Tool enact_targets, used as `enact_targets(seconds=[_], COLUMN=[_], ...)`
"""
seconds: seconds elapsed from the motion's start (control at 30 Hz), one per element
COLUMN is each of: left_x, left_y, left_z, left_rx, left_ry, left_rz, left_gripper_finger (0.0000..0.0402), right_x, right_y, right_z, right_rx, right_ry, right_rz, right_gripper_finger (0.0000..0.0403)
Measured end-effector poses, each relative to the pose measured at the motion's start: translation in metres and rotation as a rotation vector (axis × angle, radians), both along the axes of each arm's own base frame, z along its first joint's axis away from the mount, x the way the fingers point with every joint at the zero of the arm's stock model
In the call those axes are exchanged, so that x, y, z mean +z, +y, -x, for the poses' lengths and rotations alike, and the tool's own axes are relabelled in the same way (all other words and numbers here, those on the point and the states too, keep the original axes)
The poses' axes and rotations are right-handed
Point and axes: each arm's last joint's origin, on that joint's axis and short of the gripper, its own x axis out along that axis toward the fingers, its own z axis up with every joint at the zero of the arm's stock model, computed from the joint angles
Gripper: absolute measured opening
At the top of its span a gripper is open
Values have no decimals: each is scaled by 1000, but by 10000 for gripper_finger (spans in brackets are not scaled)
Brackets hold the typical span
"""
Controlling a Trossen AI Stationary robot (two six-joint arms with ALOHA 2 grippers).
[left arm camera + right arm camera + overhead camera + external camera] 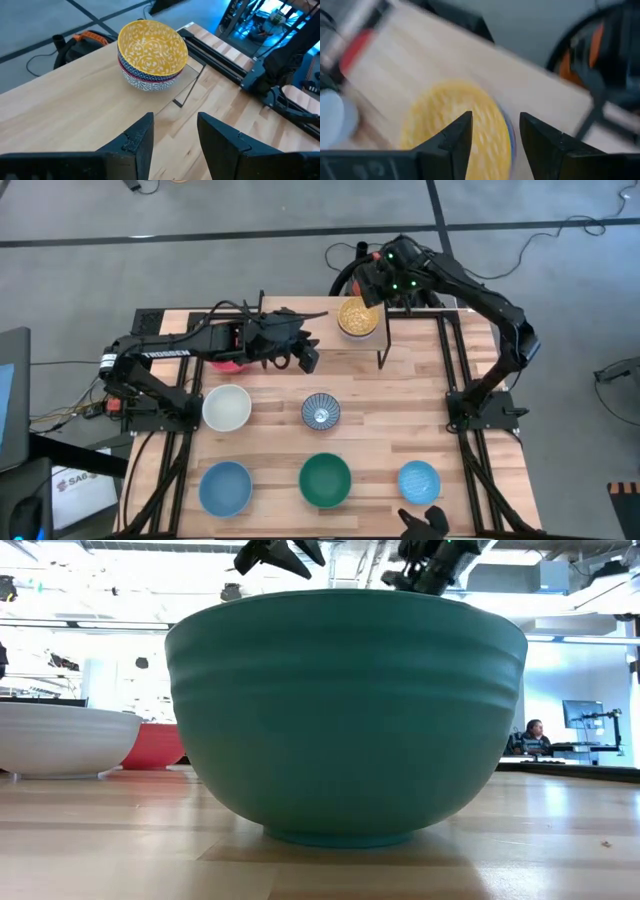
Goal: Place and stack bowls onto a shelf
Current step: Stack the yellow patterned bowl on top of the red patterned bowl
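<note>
Across the tabletop (400,410) six bowls sit loose: a red bowl (228,364) mostly hidden under the left arm, then white bowl (227,408), striped bowl (321,412), green bowl (325,480) and two light blue bowls (225,487) (419,481) nearer the front edge. The shelf (410,340) stands at the back, its thin black legs visible; on its board rests a stack with the yellow bowl (357,317) on top and a patterned bowl (150,80) under it.

Right gripper (380,285) hovers directly over the stack, fingers spread and empty; the yellow bowl lies just below and between them in its wrist view.

Left gripper (305,352) hangs above the tabletop between red bowl and shelf, also parted and empty. The stack lies straight ahead of it, beyond its fingertips.

Judgement: two bowls stacked, six remaining. Left gripper is nearer the red, white and striped bowls, which lie behind and beside it, away from the shelf; bowls are round, so approach angle is free.
</note>
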Motion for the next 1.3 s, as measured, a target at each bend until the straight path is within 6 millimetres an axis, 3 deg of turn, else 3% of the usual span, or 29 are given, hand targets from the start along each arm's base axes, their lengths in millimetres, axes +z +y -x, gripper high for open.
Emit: enact_targets(seconds=[0.13, 0.43, 0.8, 1.17, 1.3], left_x=[0, -3, -5, -4, -4], left_y=[1, 2, 2, 1, 1], left_z=[0, 2, 3, 3, 3], left_rx=[0, 22, 37, 51, 63], left_ry=[5, 40, 47, 28, 24], left_rz=[-3, 2, 11, 35, 36], left_gripper_finger=[135, 135, 135, 135, 135], right_x=[5, -21, -23, -19, -26], right_y=[-4, -11, -22, -10, -9], right_z=[-5, -16, -4, -3, -7], right_rx=[13, 28, 19, 59, 77], right_ry=[-61, 9, 43, 89, 151], right_rz=[51, -1, 14, 28, 33], right_gripper_finger=[174, 142, 141, 141, 141])
